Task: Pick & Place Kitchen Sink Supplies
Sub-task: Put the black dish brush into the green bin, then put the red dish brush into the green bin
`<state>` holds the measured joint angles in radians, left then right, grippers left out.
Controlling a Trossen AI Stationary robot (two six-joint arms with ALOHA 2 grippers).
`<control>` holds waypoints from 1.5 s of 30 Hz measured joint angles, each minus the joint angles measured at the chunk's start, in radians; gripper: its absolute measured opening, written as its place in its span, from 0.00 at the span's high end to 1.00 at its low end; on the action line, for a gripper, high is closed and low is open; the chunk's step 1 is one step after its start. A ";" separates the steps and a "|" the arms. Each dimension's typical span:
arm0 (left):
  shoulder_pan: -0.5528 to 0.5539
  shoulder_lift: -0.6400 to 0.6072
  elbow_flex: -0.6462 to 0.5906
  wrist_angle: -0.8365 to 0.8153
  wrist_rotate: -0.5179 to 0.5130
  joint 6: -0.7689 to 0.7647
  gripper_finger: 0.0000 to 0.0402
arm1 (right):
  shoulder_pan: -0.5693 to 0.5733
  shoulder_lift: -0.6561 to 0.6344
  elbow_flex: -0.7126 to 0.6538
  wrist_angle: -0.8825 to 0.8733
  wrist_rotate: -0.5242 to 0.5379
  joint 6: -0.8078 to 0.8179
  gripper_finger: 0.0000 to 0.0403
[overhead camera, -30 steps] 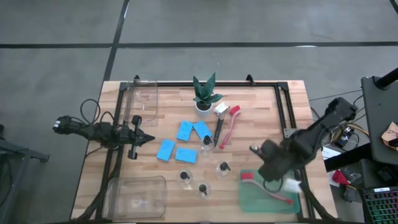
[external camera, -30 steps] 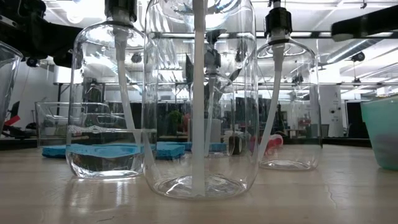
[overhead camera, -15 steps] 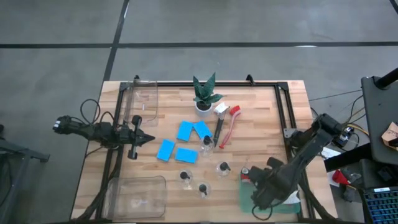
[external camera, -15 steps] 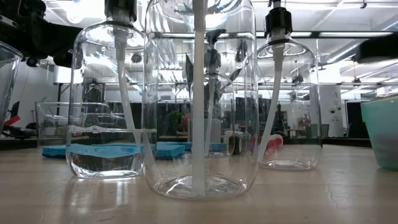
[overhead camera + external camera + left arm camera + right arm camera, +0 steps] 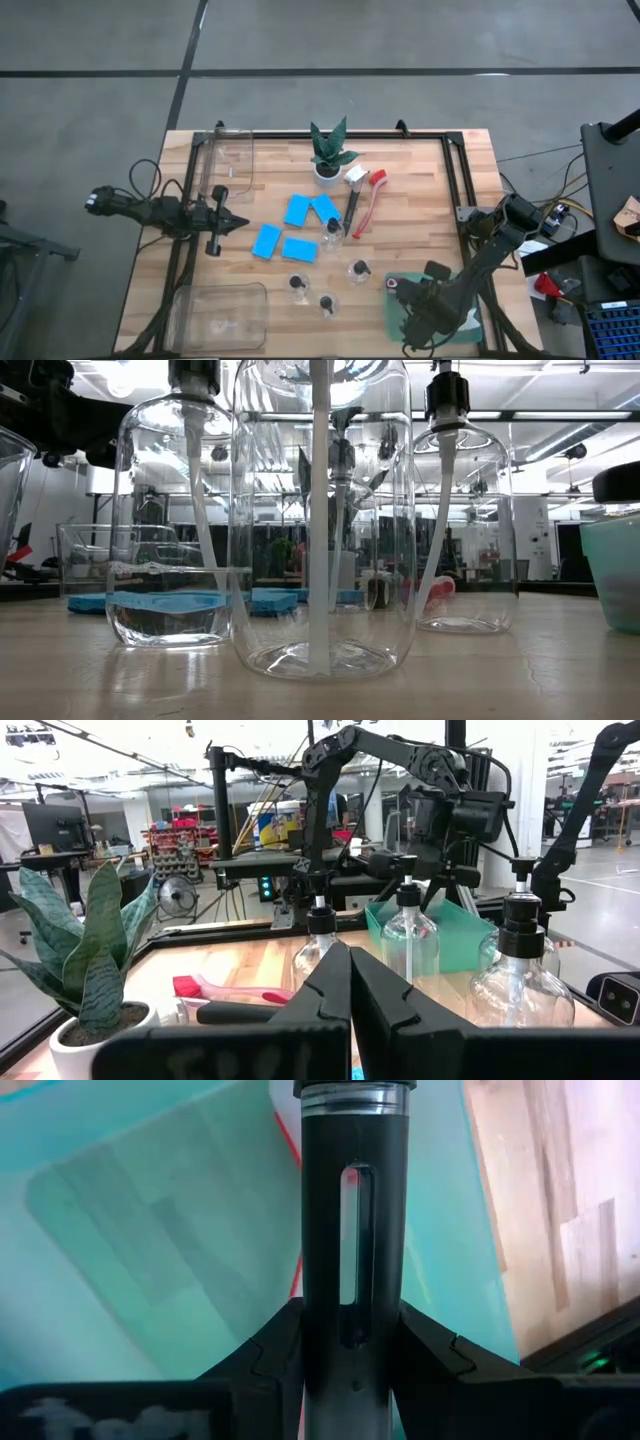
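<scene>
Four blue sponges (image 5: 297, 210) lie flat at the table's middle, with a black brush (image 5: 352, 207) and a red brush (image 5: 370, 198) beside them. Clear black-capped bottles (image 5: 333, 232) stand nearer the front, looming large in the low view (image 5: 320, 510). My right gripper (image 5: 412, 318) is low over the green tray (image 5: 470, 318) and shut on a black brush handle (image 5: 353, 1200). A red brush (image 5: 396, 284) lies in the tray. My left gripper (image 5: 238, 222) waits shut at the table's left, its fingertips together (image 5: 350, 982). My right gripper pinches the black brush handle with its see-through slot (image 5: 352, 1295) between its two fingers (image 5: 275, 1352). The handle runs on past the fingertips, over the tray's floor. The arm slants down from the table's right. I cannot tell whether the brush touches the tray.
A small potted plant (image 5: 330, 158) stands at the far middle. One clear bin (image 5: 228, 160) sits at the far left, another (image 5: 220, 315) at the near left corner. A black frame rail (image 5: 460, 180) runs along the right side. Bare wood lies between bottles and tray.
My right gripper has moved toward the near edge and a little left, going down over the green tray with the brush handle still in its shut fingers. The left arm has kept still.
</scene>
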<state>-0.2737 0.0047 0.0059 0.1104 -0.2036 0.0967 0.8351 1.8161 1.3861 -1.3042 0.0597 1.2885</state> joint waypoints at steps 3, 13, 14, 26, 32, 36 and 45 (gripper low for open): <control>0.000 0.000 0.000 0.000 0.000 0.000 1.00 | 0.005 0.008 -0.006 0.008 0.001 0.033 0.73; 0.000 0.000 0.000 0.000 0.000 0.000 1.00 | 0.009 0.009 -0.010 0.022 0.001 0.068 0.66; 0.000 0.000 0.000 0.000 0.000 0.000 1.00 | 0.009 0.010 -0.010 0.026 0.001 0.070 0.65; 0.000 0.000 0.000 0.000 0.000 0.000 1.00 | 0.009 0.002 -0.010 0.027 0.004 0.088 0.53; 0.000 0.000 0.000 0.000 0.000 0.000 1.00 | 0.006 -0.018 -0.010 0.027 0.063 0.146 0.46; 0.000 0.000 0.000 0.000 0.000 0.000 1.00 | -0.010 -0.055 -0.010 0.026 0.115 0.200 0.43; 0.000 0.000 0.000 0.000 0.000 0.000 1.00 | -0.097 -0.209 -0.011 -0.037 0.355 0.453 0.40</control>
<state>-0.2737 0.0044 0.0059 0.1104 -0.2037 0.0969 0.7385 1.6068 1.3755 -1.3416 0.4151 1.7418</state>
